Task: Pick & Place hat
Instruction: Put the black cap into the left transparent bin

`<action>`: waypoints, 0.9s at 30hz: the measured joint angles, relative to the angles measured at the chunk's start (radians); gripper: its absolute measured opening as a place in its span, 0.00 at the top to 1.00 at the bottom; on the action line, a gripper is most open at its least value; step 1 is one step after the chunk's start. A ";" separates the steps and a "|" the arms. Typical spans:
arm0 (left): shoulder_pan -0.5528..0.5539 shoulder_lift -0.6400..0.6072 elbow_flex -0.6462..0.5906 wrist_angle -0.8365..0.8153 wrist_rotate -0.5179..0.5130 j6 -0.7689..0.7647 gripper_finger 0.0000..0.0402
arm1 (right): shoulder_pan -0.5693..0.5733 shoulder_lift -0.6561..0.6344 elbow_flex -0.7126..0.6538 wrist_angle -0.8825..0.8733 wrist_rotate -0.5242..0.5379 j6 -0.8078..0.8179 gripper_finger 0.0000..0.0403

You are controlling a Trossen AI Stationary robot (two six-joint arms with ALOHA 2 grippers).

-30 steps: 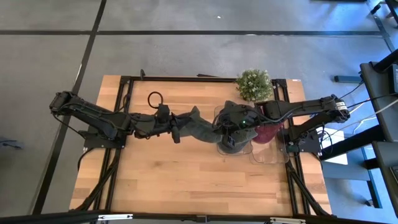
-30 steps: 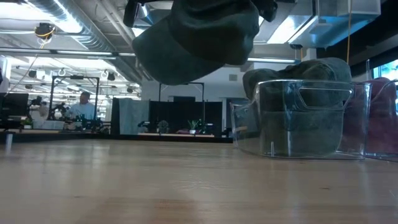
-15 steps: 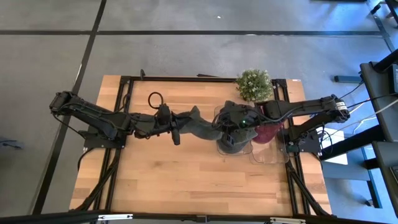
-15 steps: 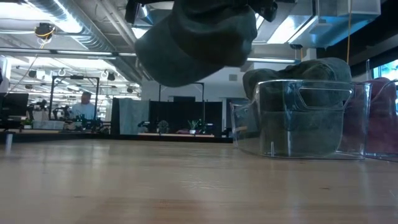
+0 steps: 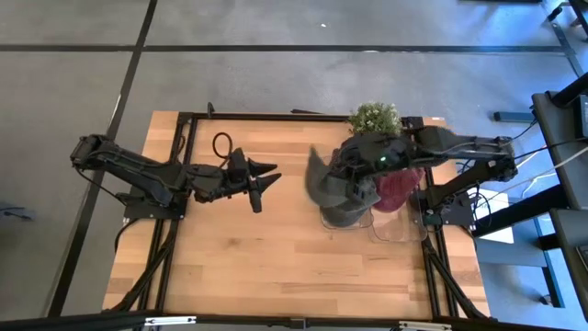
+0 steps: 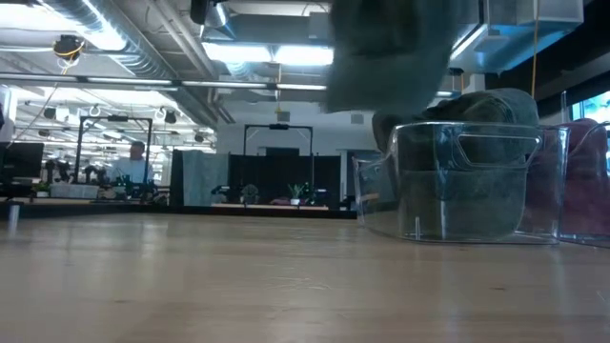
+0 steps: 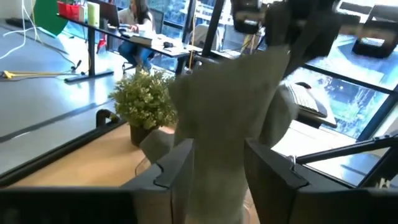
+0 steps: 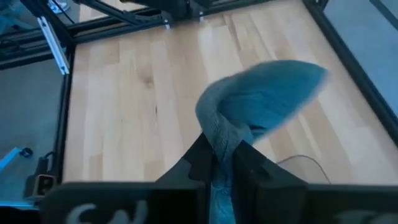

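Your right gripper (image 8: 222, 163) has its fingers pinched tight on the hat (image 5: 328, 184), which dangles from those fingertips, out ahead of them and above the clear bin (image 5: 347, 219). Your left gripper (image 5: 267, 179) hangs well apart from the hat, fingers partly open with nothing between them, pointing at it across bare table (image 5: 239, 257).

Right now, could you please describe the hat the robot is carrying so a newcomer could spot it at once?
Find the small potted plant at the wooden table's far edge. Beside it, the right pincer dangles a dark green fabric hat over the clear plastic bin; unlike the hat inside, it hangs in the air.
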 joint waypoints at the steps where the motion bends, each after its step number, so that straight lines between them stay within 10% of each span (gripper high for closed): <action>1: 0.000 -0.006 0.000 -0.008 0.000 0.001 0.66 | 0.000 0.000 0.030 -0.034 -0.002 0.010 0.92; 27: 0.001 -0.029 0.000 -0.196 -0.130 -0.019 0.65 | 0.212 0.123 0.193 -0.561 0.041 0.332 0.92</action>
